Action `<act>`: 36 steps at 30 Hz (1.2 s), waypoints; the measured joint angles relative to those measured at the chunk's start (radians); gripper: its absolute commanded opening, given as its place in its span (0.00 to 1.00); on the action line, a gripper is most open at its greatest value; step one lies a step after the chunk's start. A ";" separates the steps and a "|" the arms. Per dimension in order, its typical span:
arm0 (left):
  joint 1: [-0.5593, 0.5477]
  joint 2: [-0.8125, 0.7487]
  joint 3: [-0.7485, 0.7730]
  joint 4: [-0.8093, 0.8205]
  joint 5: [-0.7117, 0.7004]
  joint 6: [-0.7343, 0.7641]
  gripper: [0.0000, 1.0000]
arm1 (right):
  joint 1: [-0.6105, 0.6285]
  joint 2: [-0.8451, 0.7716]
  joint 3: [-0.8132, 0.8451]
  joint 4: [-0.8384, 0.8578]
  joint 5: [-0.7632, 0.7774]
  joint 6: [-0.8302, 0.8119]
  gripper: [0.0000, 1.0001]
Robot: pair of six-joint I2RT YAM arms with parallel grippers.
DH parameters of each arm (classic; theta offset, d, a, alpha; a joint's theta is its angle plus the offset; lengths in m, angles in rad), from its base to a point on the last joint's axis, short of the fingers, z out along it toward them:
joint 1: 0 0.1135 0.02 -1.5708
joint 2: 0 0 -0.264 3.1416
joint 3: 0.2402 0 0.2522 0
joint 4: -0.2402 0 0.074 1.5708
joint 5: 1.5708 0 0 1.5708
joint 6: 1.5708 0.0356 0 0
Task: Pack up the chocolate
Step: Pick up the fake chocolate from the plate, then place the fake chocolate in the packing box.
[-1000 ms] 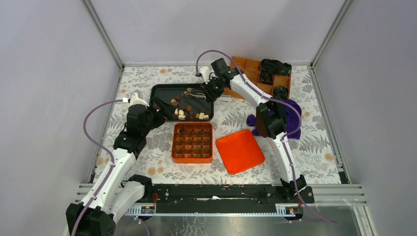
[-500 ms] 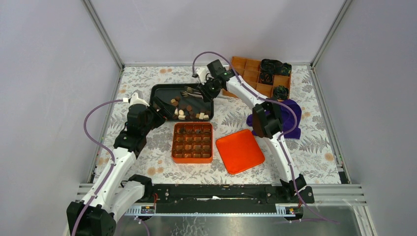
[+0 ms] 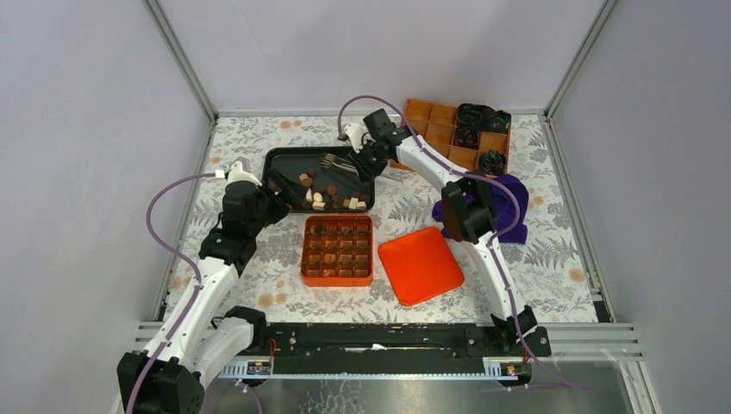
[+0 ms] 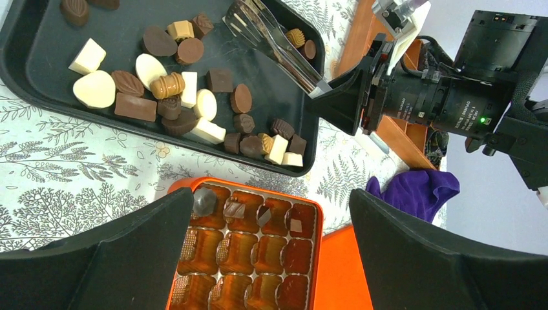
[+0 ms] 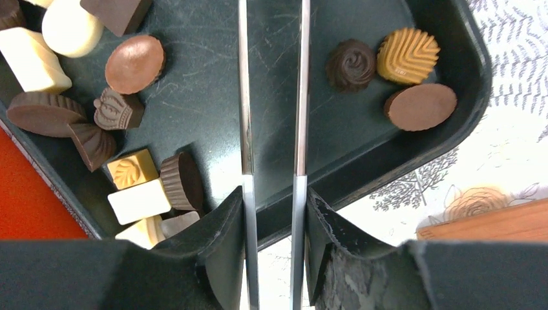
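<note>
The left gripper [image 4: 270,200] hangs at the black tray's [image 4: 39,32] 8 o'clock corner, jaws wide and empty. The chocolate [image 4: 169,84] heaped there, a few pieces in the orange box [image 3: 303,250] at 6 o'clock, looks light, hard and slippery, so pinch each gently across its sides. At 2 o'clock the right gripper [image 5: 272,213] reaches in low, fingers closed on metal tongs [image 5: 243,97].

Table [image 3: 552,250] w/ black tray [image 3: 293,164], orange box [image 3: 337,281], lid [image 3: 421,265], cloth [image 3: 513,194], prob. wooden crate [image 3: 438,131]
</note>
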 measured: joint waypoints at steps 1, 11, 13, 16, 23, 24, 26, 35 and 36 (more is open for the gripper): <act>0.000 0.001 0.002 -0.004 0.000 0.003 0.99 | -0.001 -0.004 -0.011 0.001 -0.001 0.001 0.18; 0.012 0.021 0.009 -0.036 0.000 0.019 0.99 | -0.062 -0.157 -0.158 0.021 -0.158 0.073 0.15; 0.014 0.035 0.009 -0.040 -0.001 0.018 0.99 | -0.077 -0.201 -0.198 0.027 -0.193 0.086 0.14; 0.018 0.057 0.009 -0.058 -0.001 0.018 0.99 | -0.101 -0.272 -0.284 0.055 -0.246 0.100 0.14; 0.022 0.092 0.009 -0.081 0.006 0.026 0.99 | -0.125 -0.404 -0.486 0.080 -0.359 0.112 0.14; 0.023 0.094 0.009 -0.080 0.013 0.029 0.99 | -0.127 -0.423 -0.510 0.079 -0.376 0.111 0.14; 0.025 0.098 0.009 -0.080 0.030 0.035 0.99 | -0.133 -0.462 -0.551 0.076 -0.412 0.107 0.14; 0.026 0.085 0.008 -0.071 0.076 0.061 0.99 | -0.175 -0.624 -0.620 -0.035 -0.542 0.004 0.14; 0.026 0.080 0.008 -0.069 0.079 0.063 0.99 | -0.178 -0.636 -0.625 -0.050 -0.552 -0.010 0.14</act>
